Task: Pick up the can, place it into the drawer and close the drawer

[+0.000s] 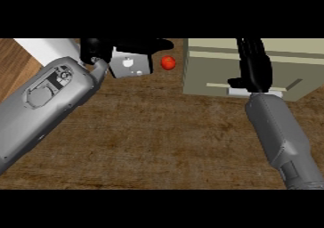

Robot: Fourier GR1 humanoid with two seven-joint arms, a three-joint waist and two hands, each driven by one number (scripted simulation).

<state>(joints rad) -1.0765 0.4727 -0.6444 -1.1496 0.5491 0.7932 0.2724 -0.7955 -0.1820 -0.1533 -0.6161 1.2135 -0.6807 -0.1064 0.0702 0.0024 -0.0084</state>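
Observation:
A small red object (168, 62), which may be the can, rests on the wooden counter (158, 133) just left of the beige drawer unit (211, 67). My right hand (253, 62) reaches far over the unit's front, its black fingers stretched straight up the view and its thumb by the pale handle (277, 93). I cannot tell whether the drawer stands open. My left hand (131, 62) is at the top left with a separate silver object beside it. Its dark fingers (151, 44) point right toward the red object without touching it. Nothing shows in either hand.
A white slab (50, 46) lies at the counter's far left corner, partly behind my left forearm (40, 107). My right forearm (283, 138) crosses the counter's right side. Brown wooden surface fills the middle and front.

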